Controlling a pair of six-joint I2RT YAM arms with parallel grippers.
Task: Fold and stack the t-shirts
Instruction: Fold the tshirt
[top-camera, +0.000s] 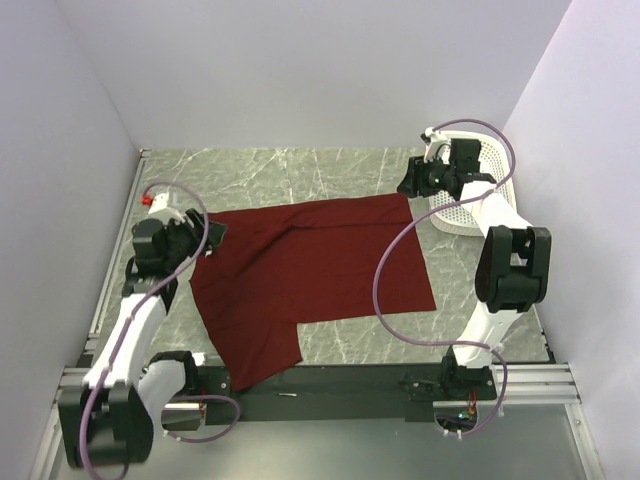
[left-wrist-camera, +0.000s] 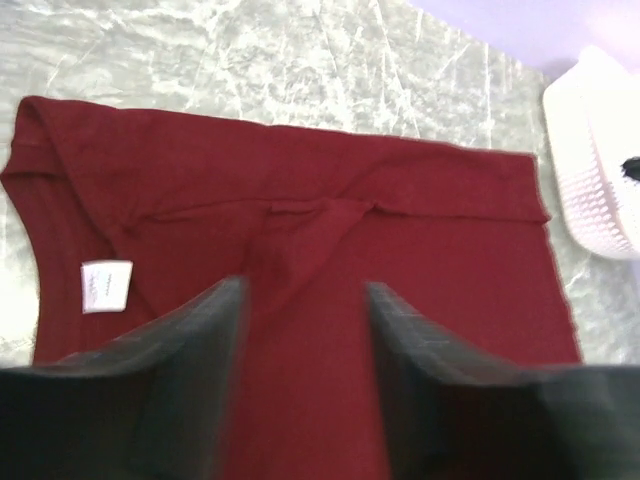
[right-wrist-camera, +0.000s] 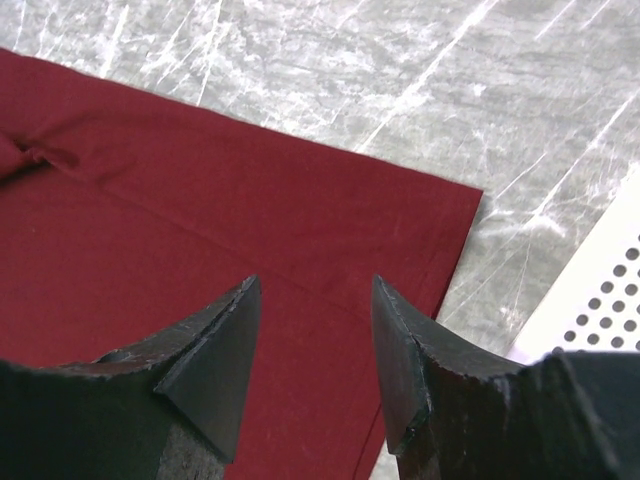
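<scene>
- The table (top-camera: 330, 165), a grey marble-patterned top, fills the middle of the overhead frame between pale walls.
- The maroon t-shirt (top-camera: 310, 275) lies spread at the centre of that frame. It is mostly flat, with a raised crease running from its upper middle toward the left. Its lower-left flap reaches past the table's near edge onto the dark rail (top-camera: 350, 378).
- The left arm (top-camera: 130, 320) rises along the left side of the frame and the right arm (top-camera: 505, 265) along the right, each trailed by a purple cable.
- The white mesh basket (top-camera: 458, 215) sits at the upper right, just beside the shirt's upper-right corner and partly hidden behind the right arm.
- The left gripper (left-wrist-camera: 303, 300) is at the shirt's left edge. Its dark fingers are spread apart with nothing between them but cloth below (whether they touch the fabric cannot be told).
- The right gripper (right-wrist-camera: 315, 295) is over the shirt's corner nearest the basket. Its fingers are likewise apart and hold nothing.
- A small white label (left-wrist-camera: 106, 286) shows on the cloth at the left of the left wrist view.
</scene>
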